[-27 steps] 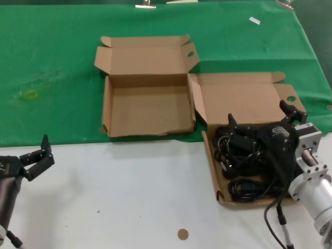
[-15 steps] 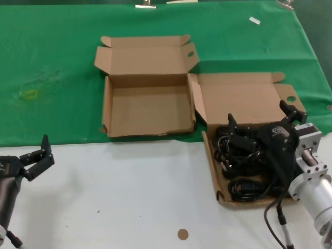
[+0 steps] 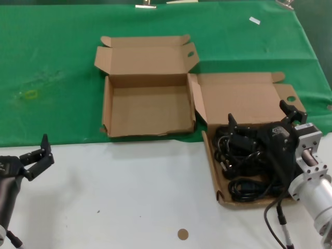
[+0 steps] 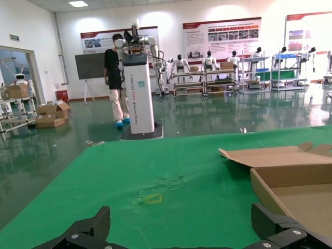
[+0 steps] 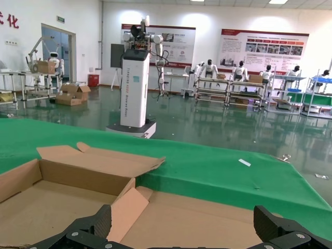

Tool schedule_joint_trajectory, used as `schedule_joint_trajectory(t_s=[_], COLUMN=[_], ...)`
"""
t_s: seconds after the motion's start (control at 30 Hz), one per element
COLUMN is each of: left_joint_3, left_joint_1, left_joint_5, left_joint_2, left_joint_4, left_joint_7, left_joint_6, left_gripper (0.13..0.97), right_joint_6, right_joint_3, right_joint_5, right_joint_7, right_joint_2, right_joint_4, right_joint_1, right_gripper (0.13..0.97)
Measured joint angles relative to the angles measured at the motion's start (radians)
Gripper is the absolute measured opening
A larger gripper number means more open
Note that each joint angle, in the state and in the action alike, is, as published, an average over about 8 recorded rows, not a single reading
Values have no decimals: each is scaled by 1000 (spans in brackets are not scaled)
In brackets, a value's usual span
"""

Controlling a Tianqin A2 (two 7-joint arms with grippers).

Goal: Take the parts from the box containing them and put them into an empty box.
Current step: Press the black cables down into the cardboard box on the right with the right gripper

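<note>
Hovering with jaws spread, the right gripper (image 3: 262, 123) is sitting directly over the parts (image 3: 244, 155); the left gripper (image 3: 40, 155), also spread, is waiting far off.

The counter (image 3: 129, 181) is lying white under the left gripper (image 3: 39, 155), with green cloth (image 3: 57, 67) spreading beyond it. Two open cardboard boxes are sitting on it: the empty box (image 3: 148, 111) on the cloth, the cable-filled box (image 3: 215, 168) beneath the right gripper (image 3: 262, 122). A small brown disc (image 3: 182, 234) is lying between the grippers.

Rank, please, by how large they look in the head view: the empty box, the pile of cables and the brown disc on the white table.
1. The empty box, lid included, is clearly largest.
2. The pile of cables, partly hidden by the right gripper, comes second.
3. The brown disc is by far smallest, though nearest the camera.
</note>
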Motion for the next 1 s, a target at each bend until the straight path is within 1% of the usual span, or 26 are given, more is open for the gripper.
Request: schedule_joint_trajectory(t_s=[0.3,0.43,0.7,0.73,0.87,1.0], left_joint_3=[0,0,0,0,0,0], left_joint_1=[0,0,0,0,0,0], left_joint_5=[0,0,0,0,0,0], left_joint_2=[0,0,0,0,0,0], left_joint_4=[0,0,0,0,0,0], left_joint_7=[0,0,0,0,0,0], left_joint_6=[0,0,0,0,0,0], left_gripper=[890,890,749,749,642,536], right_joint_6=[0,0,5,7,22,44], right_joint_3=[0,0,-18,-22,-45,-85], right_joint_5=[0,0,-3,-3,5,30], right_joint_7=[0,0,-1,-1,3,9], right_joint_2=[0,0,8,11,28,70], right_joint_4=[0,0,1,2,2,3], right_joint_1=[0,0,3,3,6,12], right_gripper=[966,966,966,966,966,966])
